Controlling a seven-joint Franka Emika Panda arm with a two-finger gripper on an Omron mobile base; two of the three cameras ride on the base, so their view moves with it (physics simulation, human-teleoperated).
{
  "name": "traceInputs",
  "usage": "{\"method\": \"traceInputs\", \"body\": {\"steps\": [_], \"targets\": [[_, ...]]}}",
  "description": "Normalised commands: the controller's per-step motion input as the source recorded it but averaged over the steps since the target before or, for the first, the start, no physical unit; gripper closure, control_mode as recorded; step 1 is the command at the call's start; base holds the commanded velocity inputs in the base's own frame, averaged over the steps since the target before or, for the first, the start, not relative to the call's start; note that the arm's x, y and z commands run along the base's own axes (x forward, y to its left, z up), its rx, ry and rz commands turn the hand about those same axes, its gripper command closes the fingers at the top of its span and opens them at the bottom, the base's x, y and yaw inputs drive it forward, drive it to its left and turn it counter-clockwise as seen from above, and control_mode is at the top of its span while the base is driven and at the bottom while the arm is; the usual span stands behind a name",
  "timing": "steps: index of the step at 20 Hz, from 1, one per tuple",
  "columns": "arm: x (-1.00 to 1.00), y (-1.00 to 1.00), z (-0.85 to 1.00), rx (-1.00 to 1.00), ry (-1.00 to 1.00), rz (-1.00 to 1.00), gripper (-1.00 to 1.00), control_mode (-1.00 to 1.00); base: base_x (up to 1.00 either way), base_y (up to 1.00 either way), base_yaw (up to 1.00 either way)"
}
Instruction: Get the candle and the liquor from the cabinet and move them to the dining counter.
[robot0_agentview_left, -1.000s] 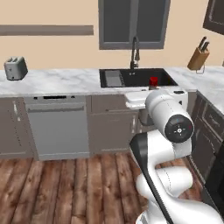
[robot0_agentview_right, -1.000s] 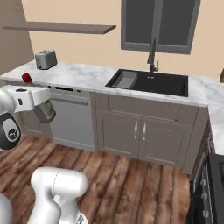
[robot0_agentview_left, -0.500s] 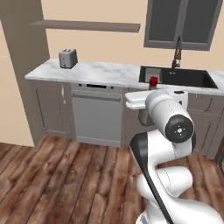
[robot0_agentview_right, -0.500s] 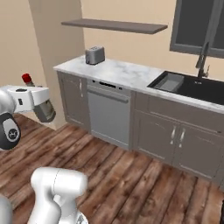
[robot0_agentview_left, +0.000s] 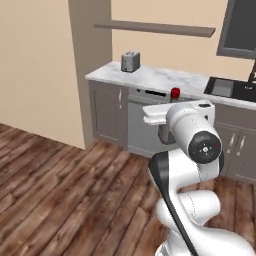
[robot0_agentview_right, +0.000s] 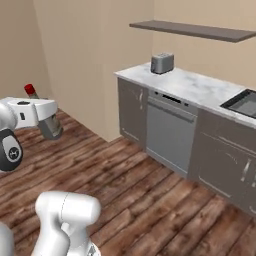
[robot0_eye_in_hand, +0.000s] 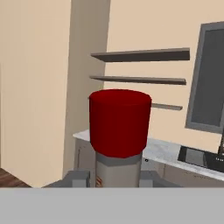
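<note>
Closest to my hand camera is the liquor (robot0_eye_in_hand: 119, 135), a small grey glass bottle with a red cap, standing between the two dark fingertips (robot0_eye_in_hand: 78, 178) of the gripper (robot0_eye_in_hand: 114, 179). The jaws are closed on its neck, one pad on each side. Its long axis runs upright, cap toward the top of that view. I can see only the cap and a strip of grey neck; the body is cut off below.

From the base cameras I make out the red cap (robot0_agentview_left: 175, 93) above the white hand and the grey body below it, and again in the right view (robot0_agentview_right: 31, 90), well above the wooden floor (robot0_agentview_left: 65, 200).

Farther off stands a grey base-cabinet run under a white marble counter (robot0_agentview_left: 155, 77), carrying one silver toaster (robot0_agentview_left: 130, 61). One steel dishwasher front (robot0_agentview_right: 170, 132) sits beneath it. A black sink (robot0_agentview_left: 232, 89) is cut off at the right edge. One brown wall shelf (robot0_agentview_right: 195, 30) shows in the base views; I count three shelves (robot0_eye_in_hand: 140, 79) from the hand camera.
</note>
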Motion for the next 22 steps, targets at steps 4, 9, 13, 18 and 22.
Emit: {"method": "traceInputs", "body": {"steps": [4, 9, 13, 18, 22], "targets": [[0.00, 0.00, 0.00, 0.00, 0.00, 0.00, 1.00, 1.00, -0.12, 0.17, 0.43], [0.00, 0.00, 0.00, 0.00, 0.00, 0.00, 1.00, 1.00, -0.11, 0.11, 0.42], [0.00, 0.00, 0.00, 0.00, 0.00, 0.00, 1.00, 1.00, -0.09, 0.02, 0.42], [0.00, 0.00, 0.00, 0.00, 0.00, 0.00, 1.00, 1.00, 0.00, -0.01, 0.39], [0.00, 0.00, 0.00, 0.00, 0.00, 0.00, 1.00, 1.00, 0.11, -0.38, 0.32]]}}
